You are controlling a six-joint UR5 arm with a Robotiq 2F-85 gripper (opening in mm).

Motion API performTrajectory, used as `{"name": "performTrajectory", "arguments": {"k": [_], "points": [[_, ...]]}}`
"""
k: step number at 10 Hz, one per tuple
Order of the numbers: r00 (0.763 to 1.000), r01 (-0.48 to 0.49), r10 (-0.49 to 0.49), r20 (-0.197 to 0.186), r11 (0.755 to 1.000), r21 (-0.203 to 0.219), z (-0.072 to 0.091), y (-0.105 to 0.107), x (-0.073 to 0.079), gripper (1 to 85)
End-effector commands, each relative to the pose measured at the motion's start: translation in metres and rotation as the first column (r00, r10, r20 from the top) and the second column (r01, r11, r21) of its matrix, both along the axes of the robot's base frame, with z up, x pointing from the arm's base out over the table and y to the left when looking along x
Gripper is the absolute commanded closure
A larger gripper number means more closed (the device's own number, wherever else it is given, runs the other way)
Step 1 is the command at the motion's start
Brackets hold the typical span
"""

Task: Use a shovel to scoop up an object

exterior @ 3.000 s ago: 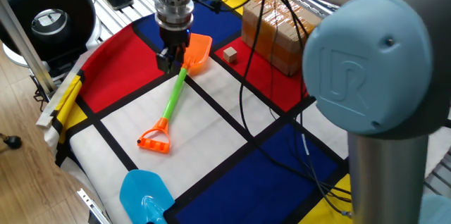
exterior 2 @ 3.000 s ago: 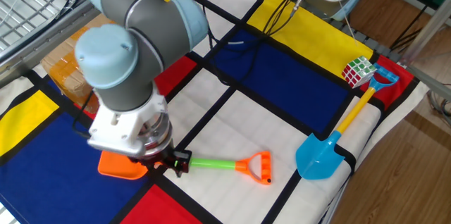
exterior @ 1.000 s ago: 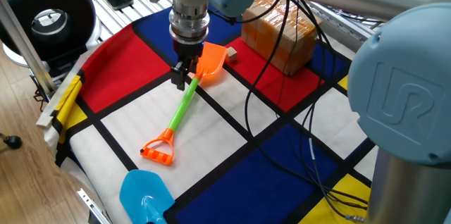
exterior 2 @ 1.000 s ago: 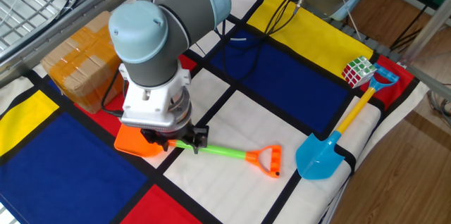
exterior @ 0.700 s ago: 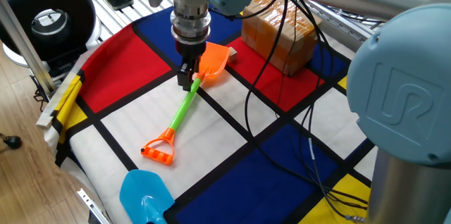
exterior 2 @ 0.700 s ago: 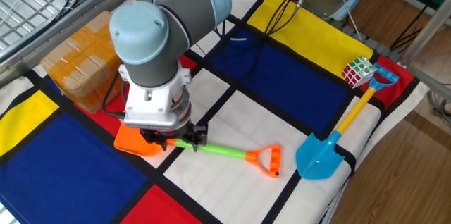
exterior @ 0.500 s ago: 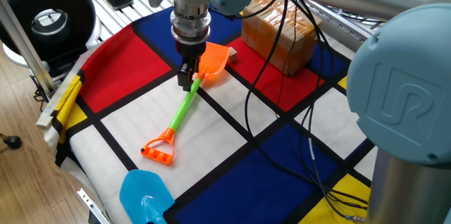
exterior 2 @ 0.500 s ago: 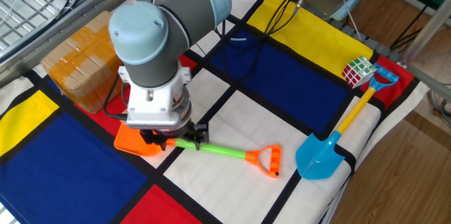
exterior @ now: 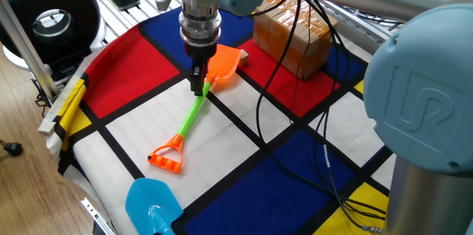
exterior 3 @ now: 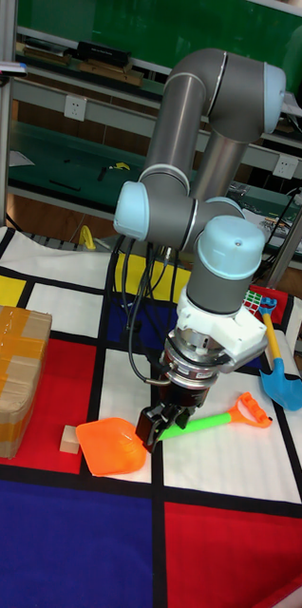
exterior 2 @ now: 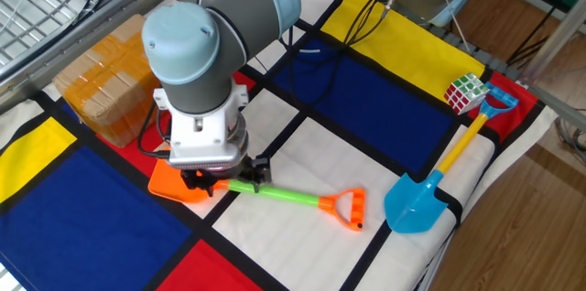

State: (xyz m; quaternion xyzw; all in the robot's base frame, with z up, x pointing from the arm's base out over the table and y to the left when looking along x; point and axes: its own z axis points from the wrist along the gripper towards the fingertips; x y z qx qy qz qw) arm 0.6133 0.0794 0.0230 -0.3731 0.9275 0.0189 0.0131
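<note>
My gripper [exterior: 197, 85] is open at the shovel's green shaft [exterior: 190, 113] just behind the orange blade [exterior: 222, 65]. The blade lies low over the mat, and the shaft slopes back to the orange end loop [exterior: 165, 157]. The object, a tiny tan cube [exterior: 242, 55], peeks out at the blade's far corner. In the tall fixed view the cube [exterior 3: 69, 439] sits right at the left edge of the blade [exterior 3: 113, 445], across from the gripper [exterior 3: 159, 424]. The other fixed view shows the gripper [exterior 2: 224, 185] and the blade [exterior 2: 174, 184], with the cube hidden.
A brown taped cardboard box [exterior: 292, 32] stands just beyond the cube. A light blue shovel [exterior: 151, 205] lies near the mat's front edge. A Rubik's cube [exterior 2: 465, 92] rests by the blue shovel's handle. Black cables [exterior: 259, 109] hang from the arm across the mat.
Over three seconds the gripper moved the shovel toward the box, bringing the blade up against the cube. In the last half second almost nothing has shifted.
</note>
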Motion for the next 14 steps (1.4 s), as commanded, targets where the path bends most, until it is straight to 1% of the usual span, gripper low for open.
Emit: {"name": "performTrajectory", "arguments": {"k": [1, 2, 3, 4, 6, 7, 8, 9, 10, 12, 13, 14], "points": [[1.000, -0.017, 0.018, 0.018, 1.000, -0.017, 0.001, -0.005, 0.005, 12.7], [1.000, -0.002, 0.002, 0.022, 1.000, -0.001, 0.001, -0.001, 0.006, 13.7], [1.000, 0.004, -0.005, 0.017, 0.999, 0.044, 0.002, 0.010, 0.005, 13.7], [0.999, -0.003, 0.001, 0.033, 0.999, 0.051, 0.002, 0.012, 0.009, 13.7], [0.999, -0.014, 0.012, 0.052, 0.999, 0.047, 0.002, 0.011, 0.014, 13.3], [0.998, -0.017, 0.014, 0.060, 0.998, 0.055, 0.003, 0.013, 0.016, 13.3], [0.998, -0.011, 0.006, 0.063, 0.997, 0.075, 0.003, 0.018, 0.016, 13.3], [0.998, -0.010, 0.005, 0.061, 0.997, 0.077, 0.003, 0.019, 0.016, 13.3], [0.998, -0.013, 0.009, 0.060, 0.998, 0.067, 0.003, 0.016, 0.016, 13.3], [0.999, -0.021, 0.017, 0.052, 0.997, 0.072, 0.003, 0.018, 0.013, 12.7], [0.999, -0.029, 0.026, 0.046, 0.998, 0.064, 0.005, 0.017, 0.010, 11.7], [0.998, -0.035, 0.032, 0.049, 0.998, 0.043, 0.008, 0.016, 0.007, 11.7]]}}
